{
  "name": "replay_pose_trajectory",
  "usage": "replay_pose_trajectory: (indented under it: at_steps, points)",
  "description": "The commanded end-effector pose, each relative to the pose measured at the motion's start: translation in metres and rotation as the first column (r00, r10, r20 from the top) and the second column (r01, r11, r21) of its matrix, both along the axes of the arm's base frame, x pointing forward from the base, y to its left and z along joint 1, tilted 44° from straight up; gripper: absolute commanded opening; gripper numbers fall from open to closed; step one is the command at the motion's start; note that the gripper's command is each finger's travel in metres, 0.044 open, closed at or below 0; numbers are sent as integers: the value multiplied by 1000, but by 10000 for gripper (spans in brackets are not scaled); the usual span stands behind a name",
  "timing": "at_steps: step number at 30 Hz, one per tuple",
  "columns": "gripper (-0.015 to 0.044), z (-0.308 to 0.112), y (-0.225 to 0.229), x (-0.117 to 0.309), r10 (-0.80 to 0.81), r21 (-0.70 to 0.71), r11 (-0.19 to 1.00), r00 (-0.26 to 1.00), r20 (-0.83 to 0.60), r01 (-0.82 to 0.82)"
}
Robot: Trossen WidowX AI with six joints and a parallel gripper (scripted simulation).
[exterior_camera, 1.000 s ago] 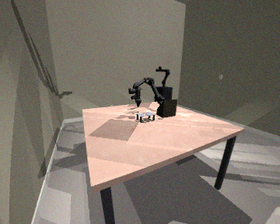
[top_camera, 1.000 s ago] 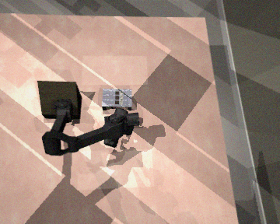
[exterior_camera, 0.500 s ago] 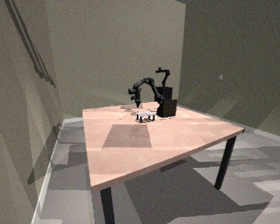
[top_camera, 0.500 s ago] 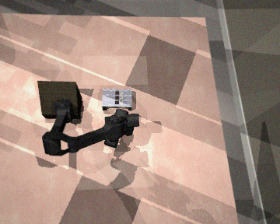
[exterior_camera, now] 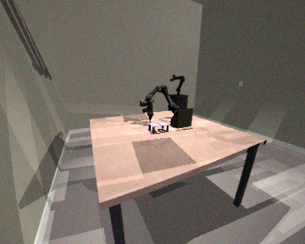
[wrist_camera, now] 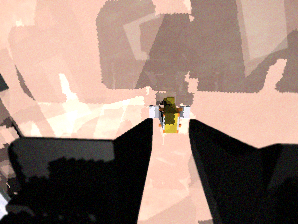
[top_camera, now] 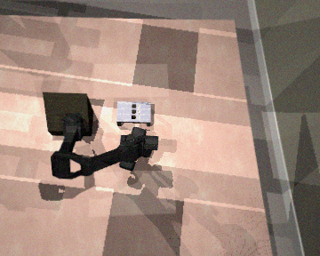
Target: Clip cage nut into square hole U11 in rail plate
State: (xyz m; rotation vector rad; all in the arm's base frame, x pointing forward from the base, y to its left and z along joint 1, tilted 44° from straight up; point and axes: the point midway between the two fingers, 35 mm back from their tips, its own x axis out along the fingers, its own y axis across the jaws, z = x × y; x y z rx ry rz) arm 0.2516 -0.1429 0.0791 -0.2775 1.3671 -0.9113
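No writing can be read in any view: the rail plate (top_camera: 124,116) (exterior_camera: 154,124) shows a short row of dark square holes from above, but any marks beside them are too small to make out, so U11 cannot be picked out. The cage nut (wrist_camera: 171,125), yellow between pale silvery side pieces, is in the wrist view only, just ahead of the fingertips and lined up with the gap; its outline is grainy, and its wings are hard to separate from the flanges. The tool (top_camera: 135,147) (exterior_camera: 150,119) (wrist_camera: 170,124) points down beside the plate, its fingers narrowly parted with nothing gripped (a modest gap, pale wood visible through it). From above, the wrist of the black arm (top_camera: 105,162) (exterior_camera: 161,89) hides the fingertips and the nut. The plate stands on short dark feet on the pinkish wooden table (top_camera: 212,138) (exterior_camera: 117,169), near the dark box (top_camera: 67,104) (exterior_camera: 185,119) at the arm's base. Brown and pale patches of shade cross the wood. Around it are a grey floor (exterior_camera: 74,212), olive-grey walls (exterior_camera: 130,51) and a small pale fitting (exterior_camera: 241,83), too blurred to identify.
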Motion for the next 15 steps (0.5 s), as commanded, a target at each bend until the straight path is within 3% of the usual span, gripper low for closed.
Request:
replay_pose_trajectory:
  at_steps: [1, 15]
  points:
    - [120, -5, -5, -2, 2, -5, 1000, 1000, -9, -2]
    - [120, -11, -11, -3, 2, -5, 1000, 1000, -9, -2]
